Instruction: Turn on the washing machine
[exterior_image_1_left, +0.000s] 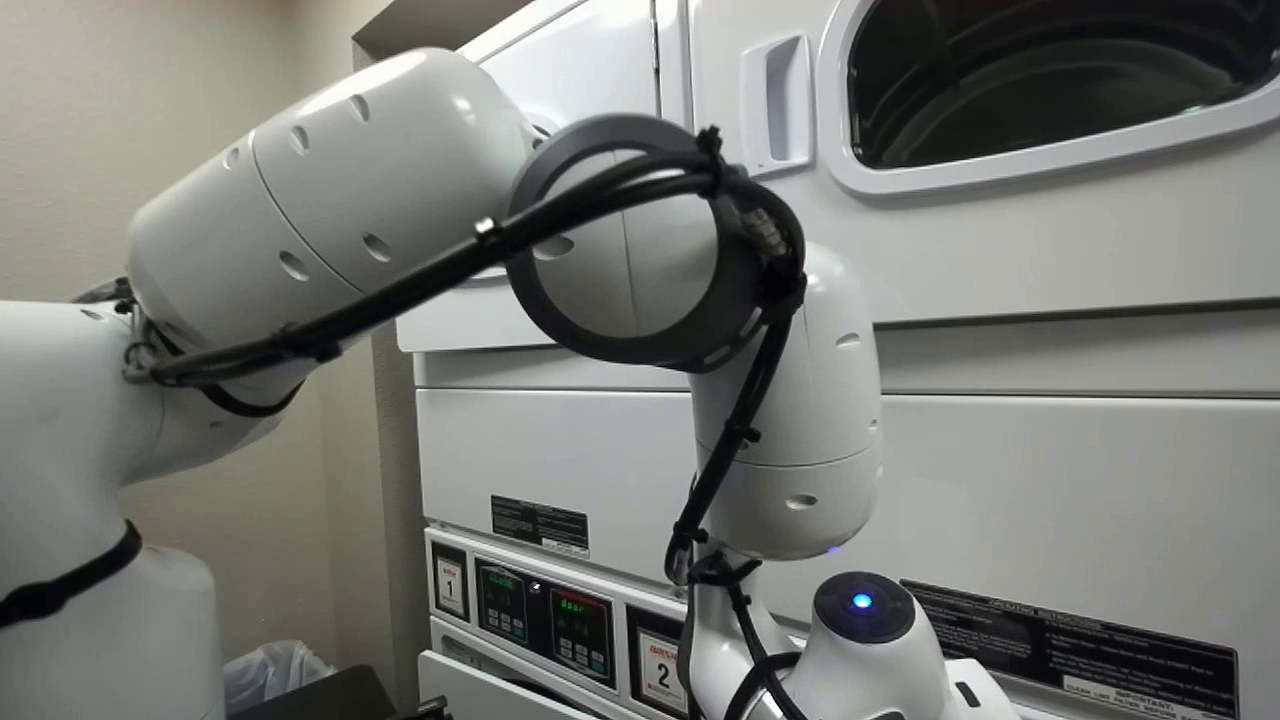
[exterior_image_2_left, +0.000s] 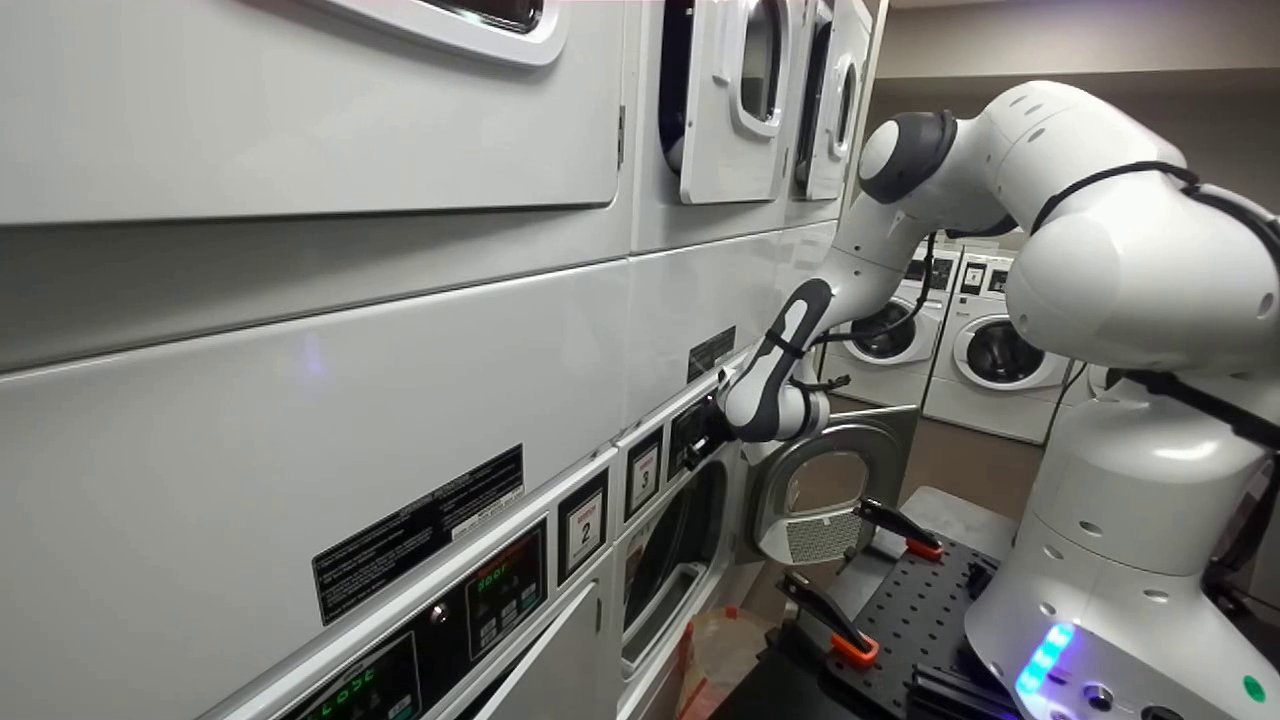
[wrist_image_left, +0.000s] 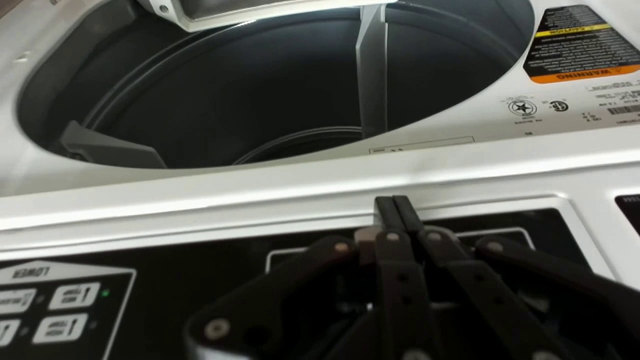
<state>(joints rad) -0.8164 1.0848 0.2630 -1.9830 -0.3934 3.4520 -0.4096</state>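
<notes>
The washing machine (exterior_image_1_left: 1060, 490) is a large white stacked unit with a dark rounded door window (exterior_image_1_left: 1040, 90) and a long black label (exterior_image_1_left: 1080, 650). In the wrist view, upside down, its black control panel (wrist_image_left: 160, 300) shows "LOWER" buttons (wrist_image_left: 75, 295) with a small green light lit. Beyond the panel's edge is an open dark drum (wrist_image_left: 240, 100). My gripper (wrist_image_left: 393, 199) is shut and empty, its fingertips together in front of the panel; I cannot tell if they touch it. In an exterior view my gripper (exterior_image_2_left: 692, 458) is at the panel right of the "3" label (exterior_image_2_left: 645, 478).
The lower round door (exterior_image_2_left: 830, 480) stands open below the arm. A similar unit with green displays (exterior_image_2_left: 505, 585) has its lower door (exterior_image_2_left: 550, 660) ajar. Orange-tipped clamps (exterior_image_2_left: 852, 648) sit on the black perforated base (exterior_image_2_left: 940, 590). Front-loaders (exterior_image_2_left: 1005, 350) stand behind.
</notes>
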